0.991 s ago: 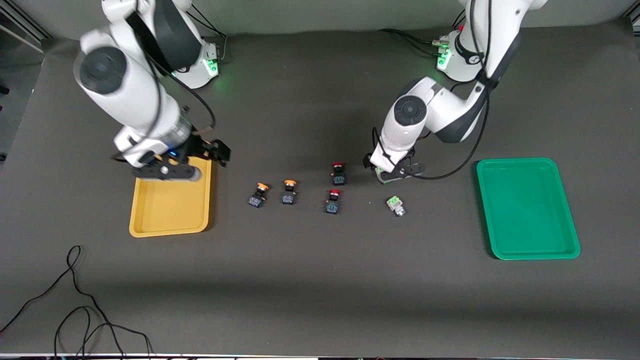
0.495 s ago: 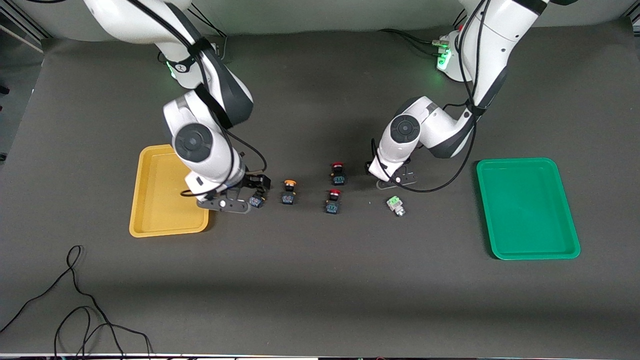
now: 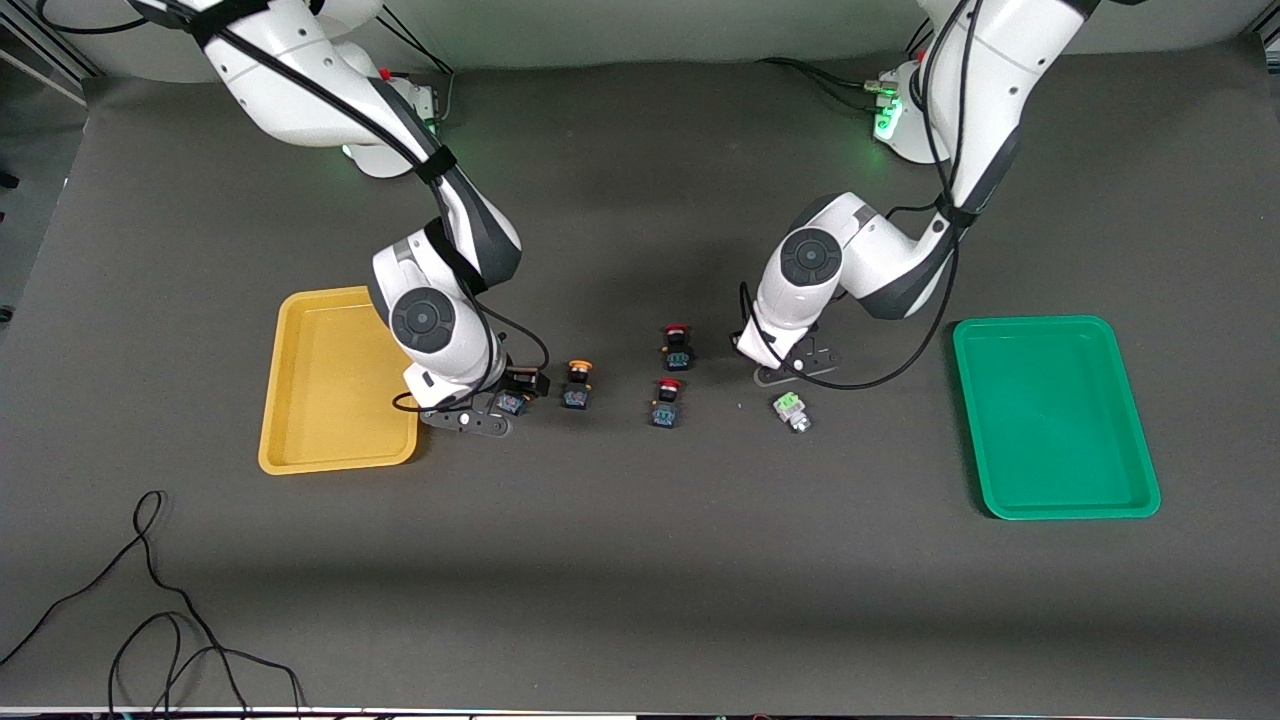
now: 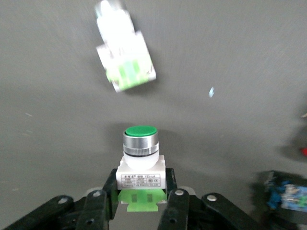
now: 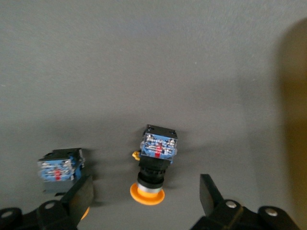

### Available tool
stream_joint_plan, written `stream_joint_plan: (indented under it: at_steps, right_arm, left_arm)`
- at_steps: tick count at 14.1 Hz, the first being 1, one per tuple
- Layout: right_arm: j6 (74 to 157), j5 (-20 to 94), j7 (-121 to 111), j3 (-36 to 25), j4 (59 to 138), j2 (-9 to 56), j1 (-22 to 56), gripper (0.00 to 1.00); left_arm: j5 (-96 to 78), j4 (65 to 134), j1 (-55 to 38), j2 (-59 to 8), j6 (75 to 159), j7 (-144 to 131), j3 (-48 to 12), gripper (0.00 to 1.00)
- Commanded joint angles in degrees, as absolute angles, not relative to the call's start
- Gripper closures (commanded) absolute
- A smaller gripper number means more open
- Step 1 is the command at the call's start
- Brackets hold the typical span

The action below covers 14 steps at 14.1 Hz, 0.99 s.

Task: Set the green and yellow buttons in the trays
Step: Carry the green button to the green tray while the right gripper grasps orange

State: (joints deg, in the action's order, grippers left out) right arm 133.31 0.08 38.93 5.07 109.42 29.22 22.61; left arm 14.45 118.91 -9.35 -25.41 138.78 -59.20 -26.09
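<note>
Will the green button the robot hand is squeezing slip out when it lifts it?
Probably not: the left hand pinches a green button lying on its side by its squarish white body, flat sides that should grip well. It looks like hard plastic, so likely stiff. Set down, it might stay on its side, like the other green button.

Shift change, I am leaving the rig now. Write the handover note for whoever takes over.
Left gripper: down at the table, shut on a green button lying on its side.
Right gripper: open, low, straddling the first yellow button beside the yellow tray; not gripped yet.
The other green button lies nearer the front camera than the held one. The second yellow button sits beside the first.
Done: nothing in the yellow tray or the green tray.
Left: all four buttons go to the trays; leave the red buttons.
</note>
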Motion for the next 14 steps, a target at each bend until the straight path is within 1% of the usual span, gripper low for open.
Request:
stream_joint_plan:
  at_steps: [1, 3, 4, 5, 6, 7, 8, 9, 11, 12, 14]
  right_arm:
    - [136.22, 0.26, 41.3, 4.75, 109.42, 31.72, 23.03, 0.02]
    - [138.59, 0.35, 42.1, 4.83, 109.42, 34.35, 23.11, 0.02]
    - [139.21, 0.35, 42.1, 4.83, 109.42, 34.97, 23.2, 0.02]
    - [139.31, 0.35, 42.01, 4.83, 109.34, 35.42, 23.29, 0.06]
    - [139.31, 0.26, 41.92, 4.75, 109.34, 35.33, 23.12, 0.24]
    - [138.96, 0.35, 42.1, 4.83, 109.16, 35.25, 22.94, 0.61]
    - [138.69, 0.35, 42.1, 4.83, 109.07, 34.9, 22.77, 0.93]
    - [138.52, 0.35, 42.01, 4.83, 109.07, 34.54, 22.76, 1.0]
    - [138.34, 0.7, 42.01, 4.75, 108.9, 33.32, 22.76, 1.0]
    - [137.47, 0.88, 41.92, 4.75, 108.37, 32.18, 22.59, 1.0]
    - [128.55, 1.4, 42.1, 4.66, 105.14, 29.2, 22.5, 1.0]
  left_arm:
    - [11.45, 111.66, -9.23, -18.56, 124.59, -57.15, -27.07, 0.88]
    - [3.46, 102.7, -9.05, -16.36, 113.43, -49.34, -26.37, 0.88]
    - [2.04, 98.31, -7.57, -16.0, 107.9, -46.96, -26.45, 0.88]
    - [1.76, 94.87, -5.73, -15.91, 103.4, -45.11, -26.72, 0.88]
    - [0.8, 92.31, -3.62, -15.91, 99.97, -41.69, -26.72, 0.89]
    - [-0.34, 90.98, -1.17, -15.65, 97.15, -37.31, -26.72, 0.89]
    - [-0.61, 90.79, 1.64, -14.86, 95.21, -33.26, -26.54, 0.89]
    - [-0.62, 90.88, 4.98, -14.16, 93.36, -28.26, -26.46, 0.89]
    - [0.17, 90.88, 12.26, -13.28, 90.19, -17.46, -26.37, 0.88]
    - [0.35, 90.97, 15.96, -13.01, 90.09, -12.18, -26.37, 0.89]
    - [2.1, 91.32, 21.77, -13.53, 91.05, -3.99, -26.28, 0.89]
